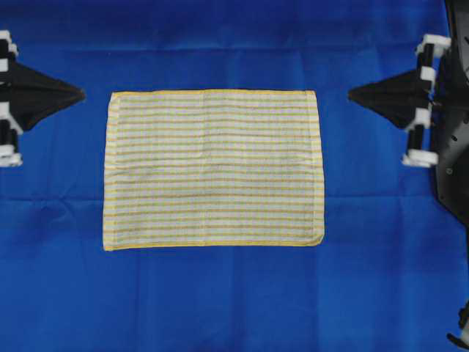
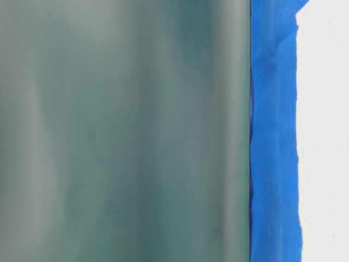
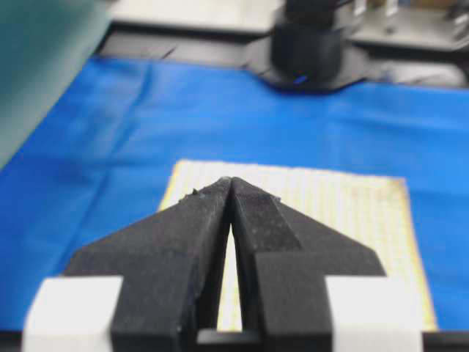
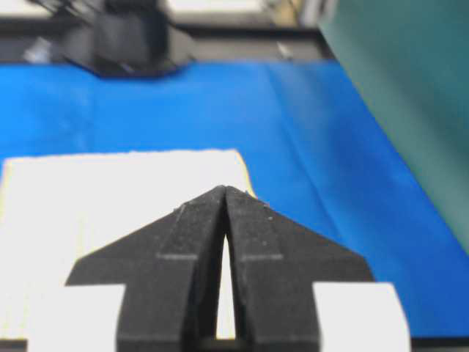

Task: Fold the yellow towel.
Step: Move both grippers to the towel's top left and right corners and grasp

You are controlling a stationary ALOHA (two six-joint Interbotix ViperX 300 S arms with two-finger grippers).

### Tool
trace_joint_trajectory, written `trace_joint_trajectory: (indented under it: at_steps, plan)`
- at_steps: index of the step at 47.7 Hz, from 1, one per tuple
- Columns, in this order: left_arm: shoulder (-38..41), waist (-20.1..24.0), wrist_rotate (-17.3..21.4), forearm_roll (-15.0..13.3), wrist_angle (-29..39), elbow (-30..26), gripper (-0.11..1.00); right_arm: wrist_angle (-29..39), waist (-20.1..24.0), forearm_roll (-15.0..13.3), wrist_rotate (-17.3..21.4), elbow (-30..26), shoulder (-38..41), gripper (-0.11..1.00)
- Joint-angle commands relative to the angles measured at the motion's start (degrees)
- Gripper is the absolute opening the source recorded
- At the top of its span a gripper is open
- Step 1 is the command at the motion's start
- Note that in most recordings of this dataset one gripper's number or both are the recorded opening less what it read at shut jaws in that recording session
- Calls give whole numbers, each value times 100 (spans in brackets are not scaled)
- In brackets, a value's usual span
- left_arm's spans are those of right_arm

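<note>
On the middle of the work surface: one yellow towel [image 1: 213,169], a thin rectangular cloth, cream-white with fine yellow stripes in a check and a yellow hemmed edge. It lies flat and fully spread, a single layer, long sides running left to right in the overhead view. Faint creases cross it; corners all lie down.

One large plain blue cloth [image 1: 220,301] lies beneath it and covers the surface out to every edge of the overhead view.

Two grippers, one per side. Left gripper [image 1: 79,93] sits off the towel's left edge, near its upper corner, tip pointing toward the towel, apart from it. Right gripper [image 1: 352,93] mirrors it off the right edge, also apart. Both are clenched, black fingers pressed tip to tip, nothing between them; both wrist views confirm this.

Table-level view: mostly blurred grey-green panel [image 2: 125,131], blue strip beside it, towel a white strip along the right edge.
</note>
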Motion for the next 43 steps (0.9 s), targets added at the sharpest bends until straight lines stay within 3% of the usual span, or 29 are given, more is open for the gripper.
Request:
trace_joint_trajectory:
  at_steps: [1,5,15,18,25,43]
  plan:
    - [229,246,-9,-9,-26,-62,1,35,-272,105,9,-141,237,1]
    - [492,483,0,-9,-35,-44,9,88,-510,185,9,-141,501,7]
    - [1310,888,18,-9,-545,149,70,105,-1002,299,0,-193,1477,67]
    - [1608,932,35,-9,-835,237,84,79,-1143,316,9,-246,1898,76]
    - [2487,1099,79,-9,-1547,404,77,-62,-1318,343,0,-378,2725,65]
    - [4544,1450,88,-18,-1951,-44,76,-264,-1415,563,0,-694,4333,66]
